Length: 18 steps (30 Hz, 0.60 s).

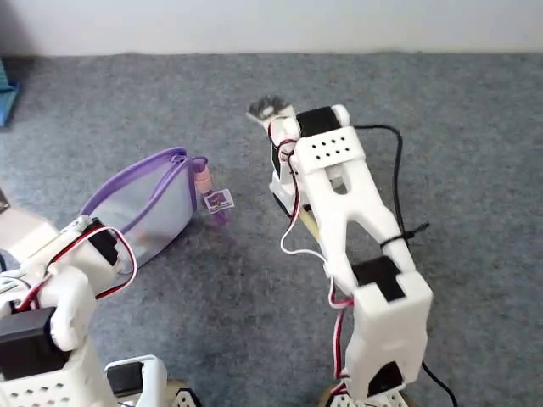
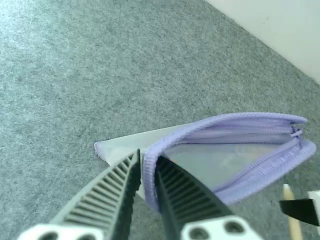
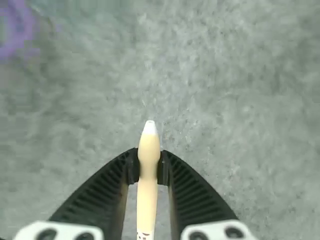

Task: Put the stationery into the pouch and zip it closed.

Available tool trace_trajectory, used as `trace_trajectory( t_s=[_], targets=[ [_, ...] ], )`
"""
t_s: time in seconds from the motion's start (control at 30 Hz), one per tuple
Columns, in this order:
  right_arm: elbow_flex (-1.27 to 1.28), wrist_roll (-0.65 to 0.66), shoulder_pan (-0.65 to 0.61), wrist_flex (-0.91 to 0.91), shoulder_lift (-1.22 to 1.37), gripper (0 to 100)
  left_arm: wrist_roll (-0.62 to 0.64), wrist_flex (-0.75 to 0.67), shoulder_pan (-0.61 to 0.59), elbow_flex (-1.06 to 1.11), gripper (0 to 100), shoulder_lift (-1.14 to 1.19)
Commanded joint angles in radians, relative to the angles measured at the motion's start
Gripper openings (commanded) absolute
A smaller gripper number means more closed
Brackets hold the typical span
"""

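The lilac-edged clear pouch (image 1: 144, 208) is held up above the grey carpet with its zip open and its mouth (image 2: 225, 150) gaping. My left gripper (image 2: 146, 164) is shut on the pouch's purple zip edge at the corner nearest that arm (image 1: 85, 227). A cream pen (image 3: 148, 150) is pinched between the fingers of my right gripper (image 3: 148, 167), tip pointing out over the carpet. From above, the pen (image 1: 307, 224) pokes out beneath the right arm, a short way right of the pouch. It also appears as a pen (image 2: 292, 222) beside the pouch's open end.
A pink zip pull (image 1: 202, 178) with a small tag (image 1: 219, 201) hangs off the pouch's far end. A small grey camera board sits on the right arm. A black cable (image 1: 397, 170) runs along the right arm. Carpet stretches to the wall behind.
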Motion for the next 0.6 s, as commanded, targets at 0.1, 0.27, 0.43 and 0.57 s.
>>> trace_trajectory(
  t_s=[0.1, 0.27, 0.43, 0.57],
  targets=[
    [-0.15, -0.195, -0.094, 0.042, -0.308, 0.8, 0.023, -0.005, 0.006, 0.036, 1, 0.012],
    [-0.219, -0.318, -0.243, 0.004, -0.463, 0.8, 0.023, -0.005, 0.006, 0.036, 1, 0.014],
    [-0.224, -0.345, -0.371, -0.226, -0.562, 0.8, 0.023, -0.005, 0.006, 0.041, 1, 0.014],
    [-0.222, -0.344, -0.469, -0.476, -0.585, 0.8, 0.023, -0.005, 0.005, 0.041, 1, 0.014]
  ],
)
